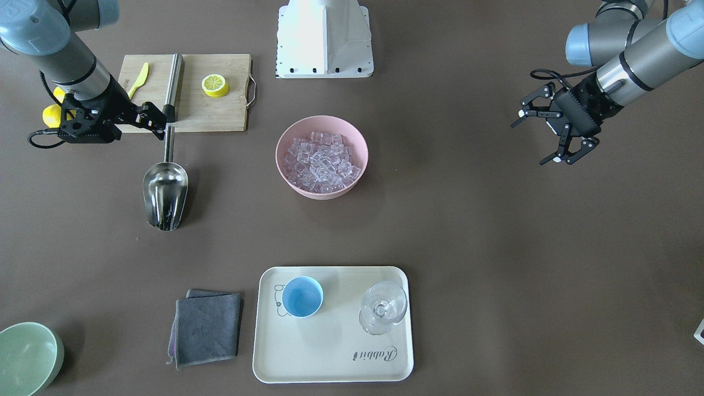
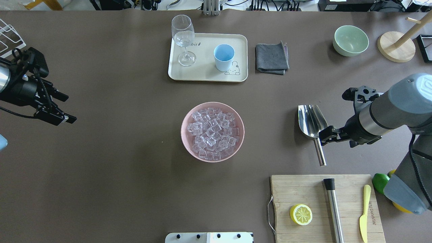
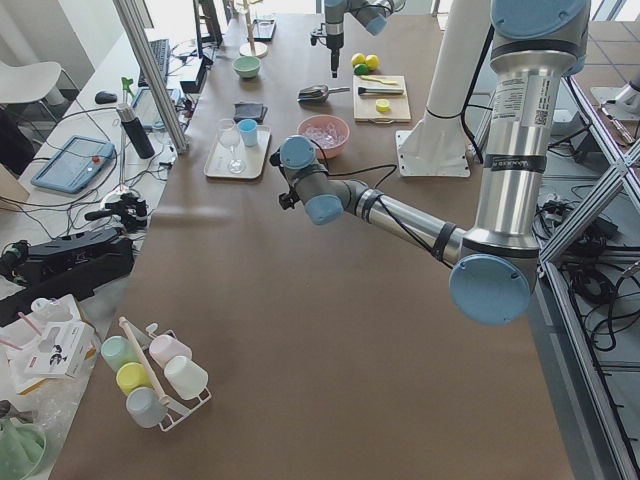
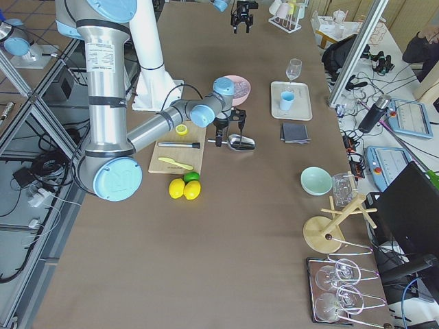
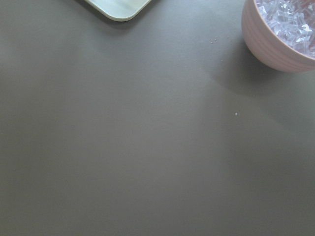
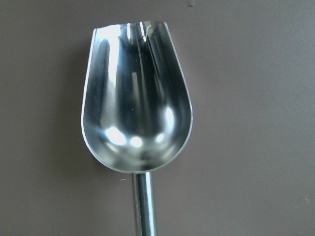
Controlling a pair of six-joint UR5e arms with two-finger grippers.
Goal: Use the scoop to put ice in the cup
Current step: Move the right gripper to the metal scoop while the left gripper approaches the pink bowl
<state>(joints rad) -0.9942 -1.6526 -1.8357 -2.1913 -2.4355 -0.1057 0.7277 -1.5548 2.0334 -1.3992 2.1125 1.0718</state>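
Frontally, the right fingers sit at the handle of the scoop, just off the edge of the board; they are open, not clamping it. The trough lies hollow-up on the bench beyond them. Ice fills the bowl between the two sets of fingers. The left fingers hang apart, empty, well clear.

Overhead, the cup stands on a tray off to one side of the bowl, beside a glass, a likely tipping hazard. Open bench separates scoop, bowl and tray.

Right wrist: the empty trough is centred ahead of the fingers, apparently aligned for a handle grasp.

Left wrist: only the bowl wall and a tray corner show.
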